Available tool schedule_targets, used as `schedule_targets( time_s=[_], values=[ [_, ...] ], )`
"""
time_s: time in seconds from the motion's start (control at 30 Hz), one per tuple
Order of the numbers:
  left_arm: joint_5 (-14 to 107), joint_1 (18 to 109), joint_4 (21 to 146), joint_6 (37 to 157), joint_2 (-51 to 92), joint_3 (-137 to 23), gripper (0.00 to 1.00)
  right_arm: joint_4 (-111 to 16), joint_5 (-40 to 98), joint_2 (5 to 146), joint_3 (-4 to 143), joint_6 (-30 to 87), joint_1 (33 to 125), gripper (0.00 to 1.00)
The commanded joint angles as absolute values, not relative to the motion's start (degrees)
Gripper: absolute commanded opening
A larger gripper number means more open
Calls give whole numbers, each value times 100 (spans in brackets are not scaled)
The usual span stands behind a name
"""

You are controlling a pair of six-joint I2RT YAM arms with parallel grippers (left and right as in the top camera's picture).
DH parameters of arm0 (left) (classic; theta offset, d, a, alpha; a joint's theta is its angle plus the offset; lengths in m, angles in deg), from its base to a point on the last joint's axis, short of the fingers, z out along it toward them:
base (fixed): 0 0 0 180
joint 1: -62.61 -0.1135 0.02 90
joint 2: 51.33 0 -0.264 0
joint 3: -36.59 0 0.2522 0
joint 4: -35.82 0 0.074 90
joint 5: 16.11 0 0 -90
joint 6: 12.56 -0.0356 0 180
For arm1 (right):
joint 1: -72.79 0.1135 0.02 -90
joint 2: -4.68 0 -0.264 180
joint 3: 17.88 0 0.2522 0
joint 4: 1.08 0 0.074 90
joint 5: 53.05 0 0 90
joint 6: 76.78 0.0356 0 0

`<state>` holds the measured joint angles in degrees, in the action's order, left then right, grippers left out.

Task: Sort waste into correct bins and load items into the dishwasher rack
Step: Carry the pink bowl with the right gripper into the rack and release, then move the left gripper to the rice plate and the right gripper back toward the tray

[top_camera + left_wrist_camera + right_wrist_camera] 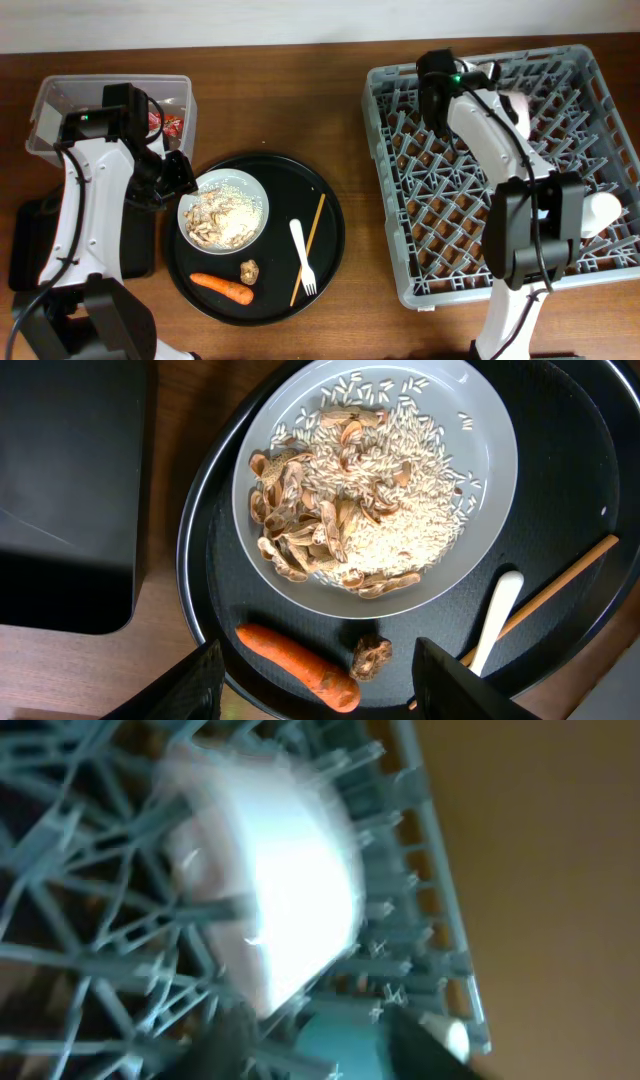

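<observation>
A white plate (250, 193) (480, 450) of beige food scraps (222, 218) (360, 500) sits on the round black tray (330, 215). With it lie an orange carrot (222, 287) (300, 663), a brown lump (249, 270) (371, 657), a white fork (303, 257) (497, 615) and a wooden stick (308, 248) (570, 572). My left gripper (178, 176) (315, 690) is open and empty at the plate's left edge. My right gripper (505, 92) (320, 1040) is open over the grey rack (600, 95). A pink bowl (521, 106) (290, 870) and a light-blue cup (345, 1042) lie below it. The view is blurred.
The clear tub (50, 100) at the back left holds a red wrapper (165, 122). The shallow black tray (25, 255) (60, 490) lies left of the round tray, partly under my left arm. A white cup (603, 210) (452, 1036) sits in the rack's right side.
</observation>
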<state>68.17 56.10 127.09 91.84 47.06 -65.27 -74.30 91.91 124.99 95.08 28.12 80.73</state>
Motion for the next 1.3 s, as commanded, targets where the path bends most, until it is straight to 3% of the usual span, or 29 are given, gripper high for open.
schedule_targets(
  time_s=[0.0,0.1,0.23,0.37,0.57,0.63,0.9,1.27],
  values=[
    [6837,5606,12692,9153,4734,-6570,60,-7627,8767,12508,9521,2925,8128,87],
    [6834,5606,12707,9153,4734,-6570,60,-7806,8673,12209,9521,3330,8137,97],
    [6834,5606,12709,9153,4734,-6570,60,-7828,7833,11448,9521,3323,8132,98],
    [6832,5608,12740,9153,4734,-6570,60,-7968,6410,10681,9521,3207,8130,99],
    [6834,5788,12812,9153,4734,-6570,60,-8717,3088,10215,9521,2029,8143,99],
    [6832,5951,12786,9153,4734,-6570,60,-8995,2592,10239,9516,1874,8143,99],
    [6819,7123,11918,9496,4883,-6520,60,-9891,3578,10244,9516,1876,8130,99],
    [6883,8048,11354,10768,6109,-6518,59,-9948,3593,10244,9516,1878,8132,99]
  ],
)
